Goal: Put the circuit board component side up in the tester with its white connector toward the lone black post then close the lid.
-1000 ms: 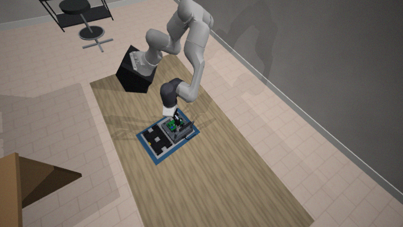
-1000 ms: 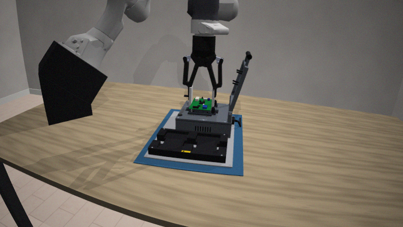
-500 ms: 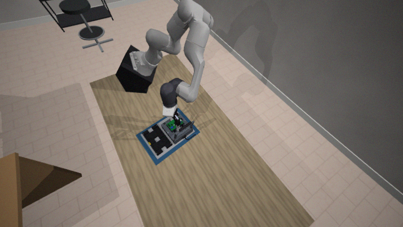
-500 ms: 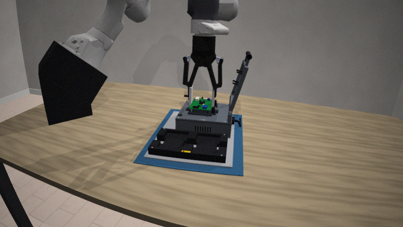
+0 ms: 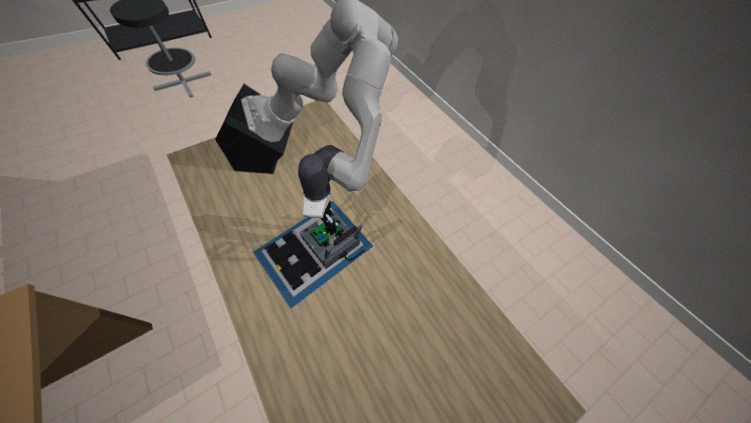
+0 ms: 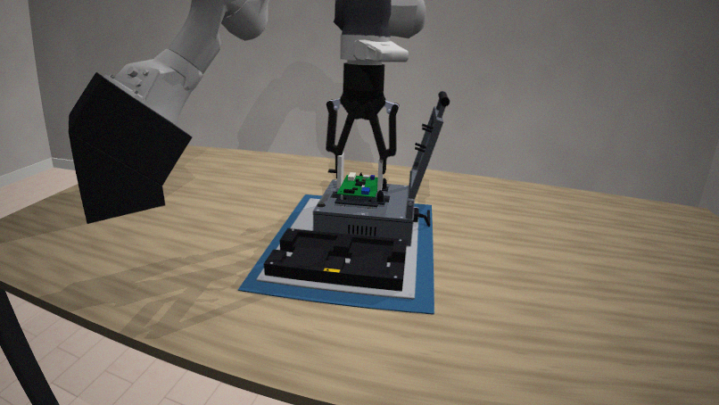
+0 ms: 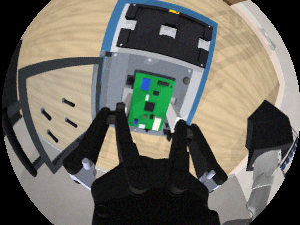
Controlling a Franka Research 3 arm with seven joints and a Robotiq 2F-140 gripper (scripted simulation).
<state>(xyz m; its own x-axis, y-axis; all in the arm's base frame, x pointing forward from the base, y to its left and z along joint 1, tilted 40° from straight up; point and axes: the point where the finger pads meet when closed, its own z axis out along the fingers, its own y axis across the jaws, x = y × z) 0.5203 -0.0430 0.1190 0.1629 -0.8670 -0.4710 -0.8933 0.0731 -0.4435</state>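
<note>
Claw (image 5: 330,228) (image 6: 359,182) (image 7: 149,103) grasps the circuit board (image 5: 319,233) (image 6: 358,186) (image 7: 152,99) by 2 opposite edges above the tester (image 5: 310,244) (image 6: 363,217) (image 7: 116,69), lid (image 5: 342,245) (image 6: 426,151) (image 7: 60,65) raised.

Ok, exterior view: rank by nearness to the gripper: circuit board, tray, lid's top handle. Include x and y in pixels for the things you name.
1. Circuit board (image 5: 319,233) (image 6: 358,186) (image 7: 151,99): between the fingertips.
2. Lid's top handle (image 6: 442,97): upper right.
3. Tray (image 5: 292,270) (image 6: 301,274) (image 7: 150,36): below, in front of the tester.
</note>
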